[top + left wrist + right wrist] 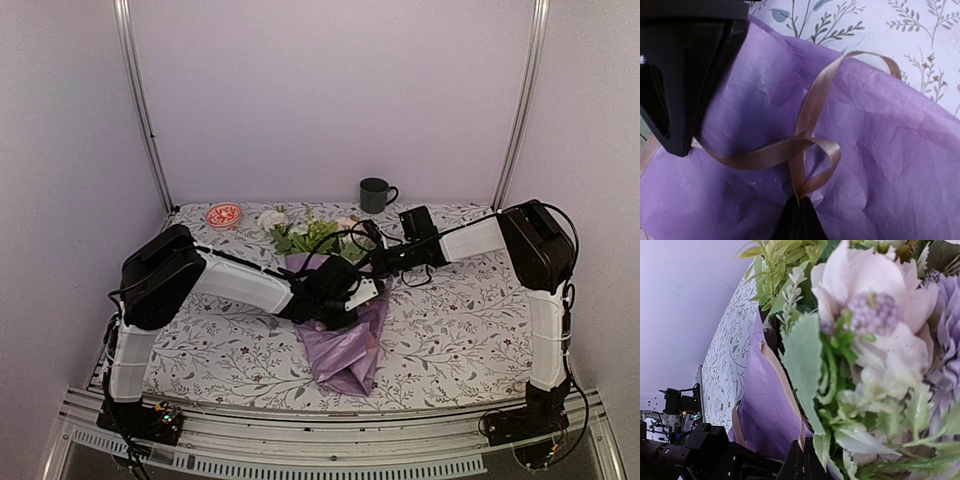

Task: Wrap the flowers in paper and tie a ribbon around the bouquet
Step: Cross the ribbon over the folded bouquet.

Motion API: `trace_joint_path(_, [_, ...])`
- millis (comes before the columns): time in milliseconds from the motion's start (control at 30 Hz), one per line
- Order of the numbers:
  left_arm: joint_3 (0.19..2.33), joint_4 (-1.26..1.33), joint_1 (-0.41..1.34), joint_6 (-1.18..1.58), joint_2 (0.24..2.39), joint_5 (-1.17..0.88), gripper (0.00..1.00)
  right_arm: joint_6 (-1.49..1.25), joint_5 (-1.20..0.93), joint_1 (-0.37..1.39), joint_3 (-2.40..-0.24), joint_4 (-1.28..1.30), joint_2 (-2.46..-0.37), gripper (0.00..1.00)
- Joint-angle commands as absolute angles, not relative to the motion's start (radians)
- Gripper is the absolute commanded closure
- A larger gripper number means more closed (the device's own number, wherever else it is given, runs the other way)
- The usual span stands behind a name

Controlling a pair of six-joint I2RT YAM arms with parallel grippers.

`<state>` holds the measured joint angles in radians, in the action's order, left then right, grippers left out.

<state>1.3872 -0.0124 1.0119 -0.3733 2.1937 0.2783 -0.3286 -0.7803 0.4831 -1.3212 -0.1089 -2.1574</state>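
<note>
My left pincer point(798, 221) is pressed together on the ribbon point(810, 107): in the left wrist view the beige band comes straight down into the closed tips, just above them it curls into a small loop, and from there one strand climbs up and arches over the crinkled lilac paper point(890, 150) while another runs off to the left under a black shape I cannot identify. My right pincer point(802, 463) is together too, clamped on another stretch of the same ribbon, which comes down along the edge of the paper and ends between its tips; the flowers point(875, 315), pale pink and white blooms with green sprigs, crowd right beside it and fill most of that view. From above, the bouquet point(350, 345) lies near the middle of the tabletop point(450, 320), which wears a cloth printed with leafy sprigs. The paper cone points toward my bases and the blooms toward the far wall. My left arm reaches in from the left to the bouquet's middle, and my right arm comes from the right to a spot just beside the blooms. A dark mug point(376, 194) stands upright at the far edge, well apart from the bouquet, and a small red and white bowl point(223, 215) sits to the far left.
</note>
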Motion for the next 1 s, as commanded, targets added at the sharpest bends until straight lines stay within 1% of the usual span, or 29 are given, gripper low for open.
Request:
trace_joint_path(0, [1.321, 0.091, 1.019, -0.385, 2.14, 0.324, 1.0, -0.314, -0.821, 0.479, -1.291, -0.069, -2.149, 1.0])
trace_joint_path(133, [1.262, 0.238, 1.008, -0.365, 2.085, 0.263, 1.0, -0.284, -0.845, 0.479, -1.252, -0.066, -2.138, 1.0])
trace_joint_path(267, [1.269, 0.268, 0.984, -0.314, 2.079, 0.204, 1.0, -0.248, -0.838, 0.479, -1.218, -0.059, -2.124, 1.0])
trace_joint_path(433, [1.257, 0.308, 0.97, -0.302, 2.042, 0.122, 1.0, -0.206, -0.878, 0.473, -1.218, -0.032, -2.126, 0.97])
trace_joint_path(533, [1.26, 0.31, 0.963, -0.294, 2.042, 0.139, 1.0, -0.184, -0.92, 0.466, -1.218, -0.008, -2.12, 0.94])
trace_joint_path(667, [1.261, 0.317, 0.933, -0.213, 2.04, 0.15, 1.0, -0.104, -1.002, 0.466, -1.192, 0.05, -2.107, 0.92])
trace_joint_path(767, [1.269, 0.324, 0.923, -0.199, 2.049, 0.149, 1.0, -0.056, -1.059, 0.466, -1.191, 0.105, -2.103, 0.86])
trace_joint_path(867, [1.292, 0.302, 0.925, -0.204, 2.082, 0.153, 1.0, -0.053, -1.09, 0.466, -1.178, 0.123, -2.097, 0.82])
trace_joint_path(967, [1.311, 0.276, 0.923, -0.201, 2.115, 0.162, 1.0, -0.076, -1.077, 0.463, -1.173, 0.126, -2.08, 0.82])
